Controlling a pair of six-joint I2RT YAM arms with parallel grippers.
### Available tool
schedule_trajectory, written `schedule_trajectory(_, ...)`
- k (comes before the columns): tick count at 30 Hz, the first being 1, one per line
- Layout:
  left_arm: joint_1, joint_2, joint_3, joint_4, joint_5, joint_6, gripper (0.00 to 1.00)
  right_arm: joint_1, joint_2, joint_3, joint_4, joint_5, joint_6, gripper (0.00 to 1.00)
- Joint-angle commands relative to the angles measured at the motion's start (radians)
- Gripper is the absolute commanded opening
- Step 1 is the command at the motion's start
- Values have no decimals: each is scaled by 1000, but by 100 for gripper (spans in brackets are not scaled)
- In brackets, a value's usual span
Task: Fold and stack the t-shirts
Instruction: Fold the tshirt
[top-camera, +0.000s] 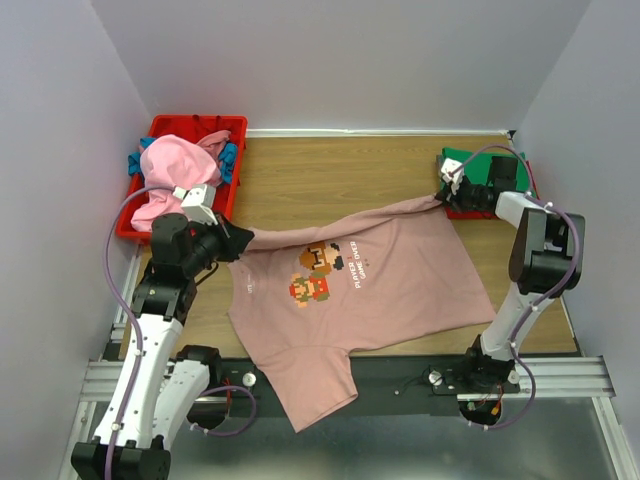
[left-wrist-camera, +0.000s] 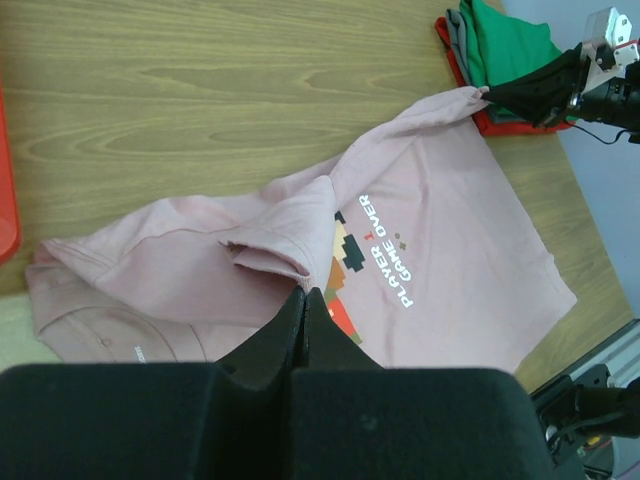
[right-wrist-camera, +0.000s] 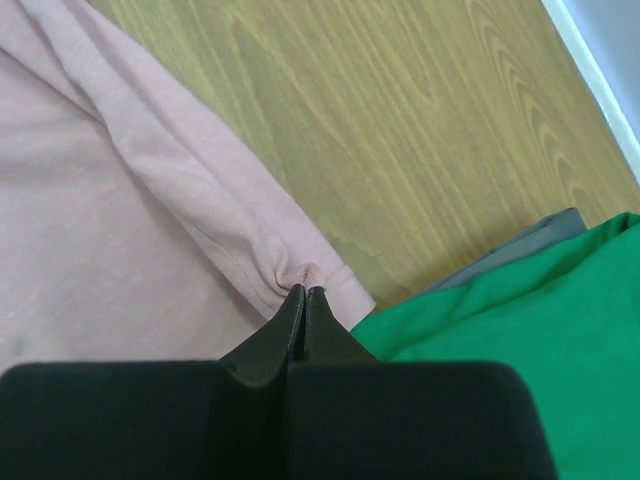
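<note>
Black fingers (left-wrist-camera: 285, 320) of the left gripper (left-wrist-camera: 303, 292) are pressed together on a raised fold of the dusty-pink t-shirt (left-wrist-camera: 450, 250), just beside its pixel-character print and white "PLAYER 1 GAME OVER" text. In the right wrist view, the right gripper (right-wrist-camera: 303, 290) is likewise clamped tight, pinching one corner of the bottom hem into small puckers. The shirt lies print-up across the wooden table (top-camera: 330, 170), stretched between the two grippers, with its near part hanging over the table's front edge. Beside the right gripper, at the far right corner, a folded green t-shirt (right-wrist-camera: 520, 300) sits on top of a gray layer and a red t-shirt (left-wrist-camera: 500, 125). At the far left, a red bin (top-camera: 235, 125) holds a crumpled brighter pink t-shirt (top-camera: 170, 165) and a blue t-shirt (top-camera: 228, 160).
</note>
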Motion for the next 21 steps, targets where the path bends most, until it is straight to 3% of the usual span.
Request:
schedule_trajectory(1, -3, -29, -25, -28, 42, -24, 0, -16, -44, -30, 6, -38, -17, 0)
schedule_trajectory(21, -3, -70, -83, -85, -33, -82, 0, -54, -64, -116, 6, -72, -11, 1)
